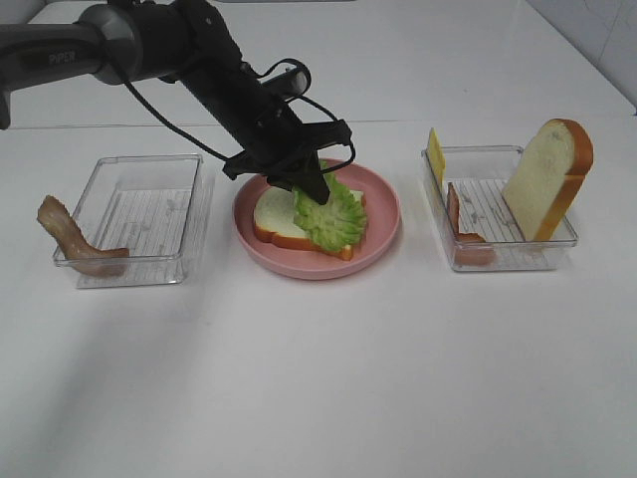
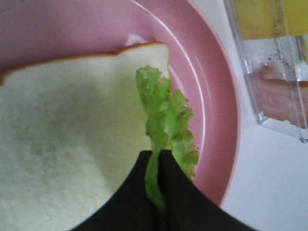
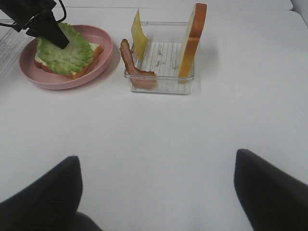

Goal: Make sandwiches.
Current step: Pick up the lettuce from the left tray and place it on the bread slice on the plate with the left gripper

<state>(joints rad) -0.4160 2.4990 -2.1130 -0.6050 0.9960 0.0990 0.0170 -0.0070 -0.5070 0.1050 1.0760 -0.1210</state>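
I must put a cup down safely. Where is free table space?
The wide strip of table in front of the left tray, pink plate and right tray is bare. Gaps between plate and trays are narrow; the left gripper holding lettuce crowds the plate.

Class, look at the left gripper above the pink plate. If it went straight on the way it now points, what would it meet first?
The left gripper, shut on the lettuce, points downward. It would probably press that leaf onto the bread slice first, though depth is hard to judge.
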